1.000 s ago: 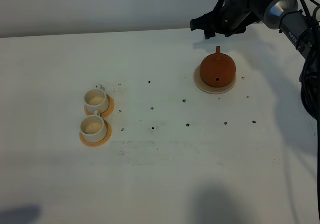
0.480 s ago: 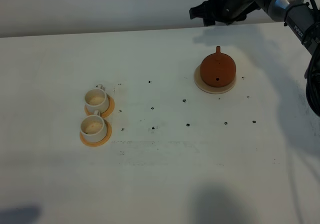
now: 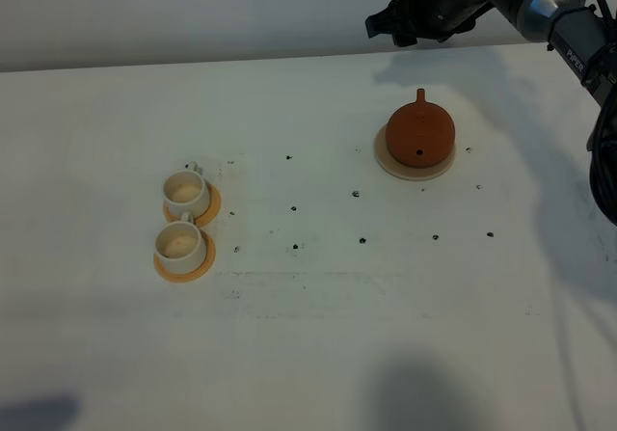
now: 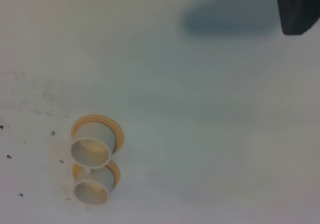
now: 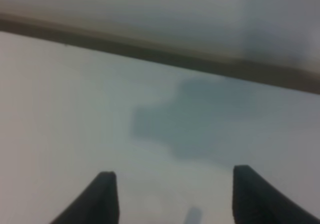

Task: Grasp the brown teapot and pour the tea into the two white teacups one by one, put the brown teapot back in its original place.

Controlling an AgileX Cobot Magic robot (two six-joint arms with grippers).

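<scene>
Bright, even light casts soft shadows on the table (image 3: pixel 289 354); the right wrist view is blurred.

Right arm (image 3: pixel 576 53) seemingly reads "PIPER".

This looks like a robotics lab bench: a bare white tabletop (image 3: pixel 308 354) with small dark marks (image 3: pixel 294 248) at centre, a plain pale wall (image 3: pixel 193 16) across the top, and a black cabled robot arm (image 3: pixel 569 36) at upper right.
</scene>
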